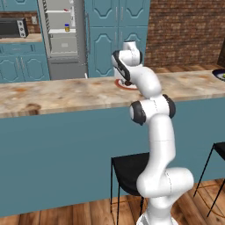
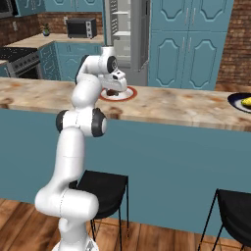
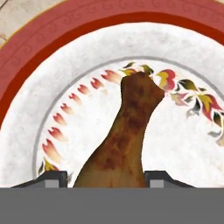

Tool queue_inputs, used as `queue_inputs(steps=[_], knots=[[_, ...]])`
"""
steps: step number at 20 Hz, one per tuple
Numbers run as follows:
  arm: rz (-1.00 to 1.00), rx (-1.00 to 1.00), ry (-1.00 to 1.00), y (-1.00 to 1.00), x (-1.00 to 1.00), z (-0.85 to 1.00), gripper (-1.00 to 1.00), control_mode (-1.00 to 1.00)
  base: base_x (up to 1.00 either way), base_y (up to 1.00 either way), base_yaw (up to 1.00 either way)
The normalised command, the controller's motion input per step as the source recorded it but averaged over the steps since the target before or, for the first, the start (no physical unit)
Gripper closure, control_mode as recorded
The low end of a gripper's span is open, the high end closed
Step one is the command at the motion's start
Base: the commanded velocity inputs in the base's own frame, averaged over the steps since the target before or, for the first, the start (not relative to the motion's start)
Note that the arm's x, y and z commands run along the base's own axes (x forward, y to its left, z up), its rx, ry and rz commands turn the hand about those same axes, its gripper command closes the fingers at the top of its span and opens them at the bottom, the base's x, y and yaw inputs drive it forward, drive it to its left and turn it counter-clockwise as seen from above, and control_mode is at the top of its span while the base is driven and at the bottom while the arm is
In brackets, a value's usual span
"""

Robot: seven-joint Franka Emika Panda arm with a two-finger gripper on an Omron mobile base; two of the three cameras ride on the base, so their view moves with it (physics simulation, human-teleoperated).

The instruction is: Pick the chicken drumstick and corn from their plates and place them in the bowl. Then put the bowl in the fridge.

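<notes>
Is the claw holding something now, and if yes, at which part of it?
Cannot be told for sure. The claw straddles the thick end of the chicken drumstick on the red-rimmed plate, but contact is not visible.

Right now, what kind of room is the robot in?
A kitchen, by the look of it: an open fridge, a microwave on a far counter, and a chicken drumstick on a red-rimmed plate.

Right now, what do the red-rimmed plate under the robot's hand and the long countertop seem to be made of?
The round white plate with the red rim looks like glazed ceramic: a painted ring of leaves and flames on a faintly mottled white face. The long beige countertop looks like polished stone, perhaps marble or granite, going by its mottled brown veining.
</notes>
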Motion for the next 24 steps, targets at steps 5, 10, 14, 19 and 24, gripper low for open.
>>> queue_inputs(steps=[5, 10, 14, 19, 24], knots=[[0.0, 0.05, 0.0, 0.0, -0.27, 0.08, 1.0, -1.0, 0.0, 0.0, 0.0], [-0.03, 0.11, -0.02, -0.12, -0.71, 0.15, 1.0, -1.0, 0.0, 0.0, 0.0], [-0.04, 0.14, -0.04, -0.08, -0.78, 0.02, 1.0, -1.0, 0.0, 0.0, 0.0], [0.0, 0.09, -0.1, -0.01, -0.88, 0.0, 1.0, -1.0, 0.0, 0.0, 0.0], [0.0, 0.01, -0.16, 0.04, -0.94, -0.13, 1.0, -1.0, 0.0, 0.0, 0.0]])
